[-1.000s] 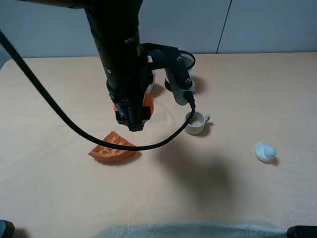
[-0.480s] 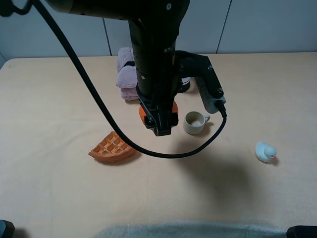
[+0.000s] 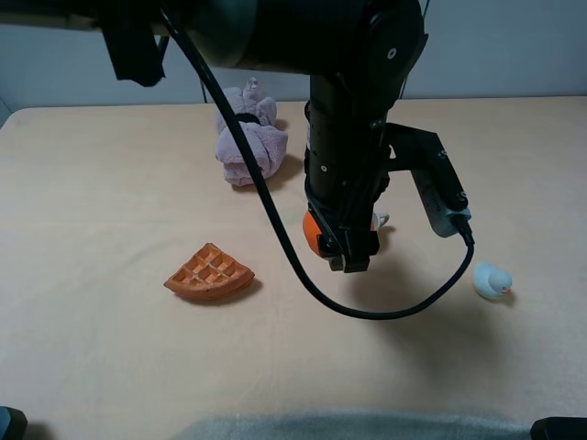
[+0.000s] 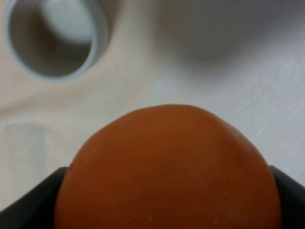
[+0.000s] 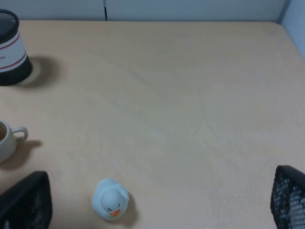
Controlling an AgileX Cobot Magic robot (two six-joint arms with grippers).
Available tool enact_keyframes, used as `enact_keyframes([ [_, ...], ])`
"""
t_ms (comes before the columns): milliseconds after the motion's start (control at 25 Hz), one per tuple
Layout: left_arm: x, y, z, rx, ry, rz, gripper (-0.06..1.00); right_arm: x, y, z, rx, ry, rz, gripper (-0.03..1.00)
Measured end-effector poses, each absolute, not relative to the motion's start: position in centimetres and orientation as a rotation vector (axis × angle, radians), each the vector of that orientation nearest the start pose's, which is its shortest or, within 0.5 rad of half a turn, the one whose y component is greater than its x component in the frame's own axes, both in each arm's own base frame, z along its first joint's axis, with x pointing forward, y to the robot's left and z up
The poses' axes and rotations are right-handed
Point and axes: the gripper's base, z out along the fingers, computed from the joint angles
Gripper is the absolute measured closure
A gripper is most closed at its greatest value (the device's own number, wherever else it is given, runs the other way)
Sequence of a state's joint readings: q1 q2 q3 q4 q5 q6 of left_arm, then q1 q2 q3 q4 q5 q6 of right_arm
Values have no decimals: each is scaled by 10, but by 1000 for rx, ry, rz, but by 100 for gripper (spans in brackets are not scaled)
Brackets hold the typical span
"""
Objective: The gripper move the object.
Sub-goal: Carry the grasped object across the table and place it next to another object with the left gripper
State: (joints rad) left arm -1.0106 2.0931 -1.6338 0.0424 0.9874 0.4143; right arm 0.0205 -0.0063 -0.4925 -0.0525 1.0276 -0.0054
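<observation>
The round orange fruit (image 3: 313, 231) is held in my left gripper (image 3: 345, 253), the black claw under the bulky black arm, above the table just right of centre. In the left wrist view the fruit (image 4: 167, 167) fills the space between the two black fingers (image 4: 28, 205), with my left gripper (image 4: 162, 202) shut on it. A small white cup (image 4: 55, 38) sits on the table below and just beyond the fruit. My right gripper (image 5: 157, 202) is open and empty, high over the table's right part.
An orange-brown waffle wedge (image 3: 209, 272) lies left of centre. A pink plush toy (image 3: 248, 142) lies at the back. A light blue toy duck (image 3: 491, 280) sits to the right, also in the right wrist view (image 5: 110, 199). A black-and-white container (image 5: 10, 47) stands behind the small cup (image 5: 7, 138).
My left arm has carried the fruit to the right, from above the waffle's far side to above the small cup, which it now mostly hides. The plush toy has come into view.
</observation>
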Motion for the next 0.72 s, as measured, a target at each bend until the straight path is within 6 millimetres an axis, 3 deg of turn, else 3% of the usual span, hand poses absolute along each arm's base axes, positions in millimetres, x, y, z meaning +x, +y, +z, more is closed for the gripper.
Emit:
enact_keyframes([
  [720, 225, -392, 147, 1930, 2223, -119, 21, -4, -4, 278, -25, 2012, -53, 28],
])
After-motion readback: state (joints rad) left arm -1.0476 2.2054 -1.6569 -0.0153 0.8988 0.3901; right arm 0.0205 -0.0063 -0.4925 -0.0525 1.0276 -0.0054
